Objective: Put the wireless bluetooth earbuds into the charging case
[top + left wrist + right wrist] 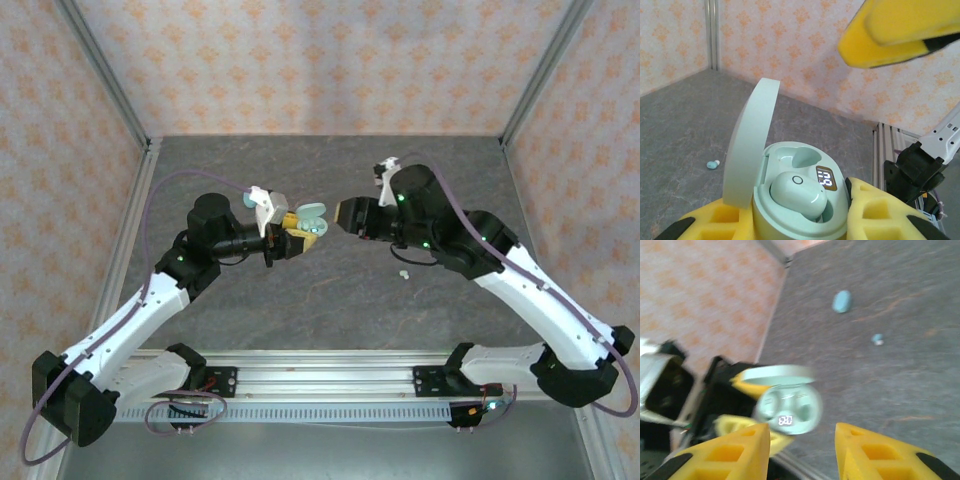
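Observation:
My left gripper point(292, 241) is shut on an open mint-green charging case point(800, 210), held above the table with its lid point(747, 145) upright. One mint earbud point(798, 194) sits in the near slot. The far slot point(805, 156) is empty, and the display reads 28. My right gripper point(805, 452) stands open with nothing between its fingers, just short of the case point(787, 409). One of its yellow fingers point(900, 35) hangs above the case. A whitish earbud point(403, 272) lies on the table under the right arm. A pale blue earbud point(877, 339) lies farther off.
A shut pale blue case point(841, 301) lies on the grey table point(330, 300) beyond the held case, near the blue earbud point(713, 163). Patterned walls and aluminium posts point(105, 80) close in the table. A rail point(320, 380) runs along the near edge.

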